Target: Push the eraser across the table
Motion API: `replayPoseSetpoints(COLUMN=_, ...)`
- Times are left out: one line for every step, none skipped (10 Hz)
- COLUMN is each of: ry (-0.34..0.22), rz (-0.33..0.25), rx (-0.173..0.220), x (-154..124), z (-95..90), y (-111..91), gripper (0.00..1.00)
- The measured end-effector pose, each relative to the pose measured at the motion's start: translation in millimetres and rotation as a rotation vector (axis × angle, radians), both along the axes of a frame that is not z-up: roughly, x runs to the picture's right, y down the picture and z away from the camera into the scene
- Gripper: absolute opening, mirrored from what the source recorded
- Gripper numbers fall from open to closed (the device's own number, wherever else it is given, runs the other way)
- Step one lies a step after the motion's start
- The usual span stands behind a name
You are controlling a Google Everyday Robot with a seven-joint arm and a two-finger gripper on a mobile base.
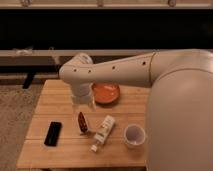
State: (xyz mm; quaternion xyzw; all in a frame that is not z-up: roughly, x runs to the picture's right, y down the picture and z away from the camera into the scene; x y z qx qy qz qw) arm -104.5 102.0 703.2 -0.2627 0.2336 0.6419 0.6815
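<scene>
The eraser (53, 133) is a small flat black block lying at the front left of the light wooden plank table (50, 102). My arm reaches in from the right, over the middle of the table. My gripper (83, 104) hangs below the white wrist and points down. It is above the table, behind the reddish-brown oval object (82, 122) and up and to the right of the eraser, apart from it.
A white bottle (102, 132) lies on its side right of the oval object. A white cup (134, 135) stands at the front right. An orange plate (106, 92) sits at the back, next to my wrist. Carpet lies to the left of the table.
</scene>
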Motion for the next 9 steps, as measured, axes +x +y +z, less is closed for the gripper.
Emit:
replayPoseSetpoints(ry=0.000, rz=0.000, rx=0.000, x=0, z=0.0, y=0, gripper=0.65)
replayPoseSetpoints(ry=0.000, rz=0.000, rx=0.000, x=0, z=0.0, y=0, gripper=0.65)
replayPoseSetpoints(ry=0.000, rz=0.000, rx=0.000, x=0, z=0.0, y=0, gripper=0.65)
replayPoseSetpoints(ry=0.000, rz=0.000, rx=0.000, x=0, z=0.0, y=0, gripper=0.65)
replayPoseSetpoints(ry=0.000, rz=0.000, rx=0.000, x=0, z=0.0, y=0, gripper=0.65)
replayPoseSetpoints(ry=0.000, rz=0.000, rx=0.000, x=0, z=0.0, y=0, gripper=0.65)
replayPoseSetpoints(ry=0.000, rz=0.001, rx=0.000, x=0, z=0.1, y=0, gripper=0.65)
replayPoseSetpoints(ry=-0.021, rz=-0.001, rx=0.008, x=-2, z=-2.0, y=-1, gripper=0.65)
replayPoseSetpoints(ry=-0.067, rz=-0.013, rx=0.024, x=-13, z=-10.5, y=-2, gripper=0.65)
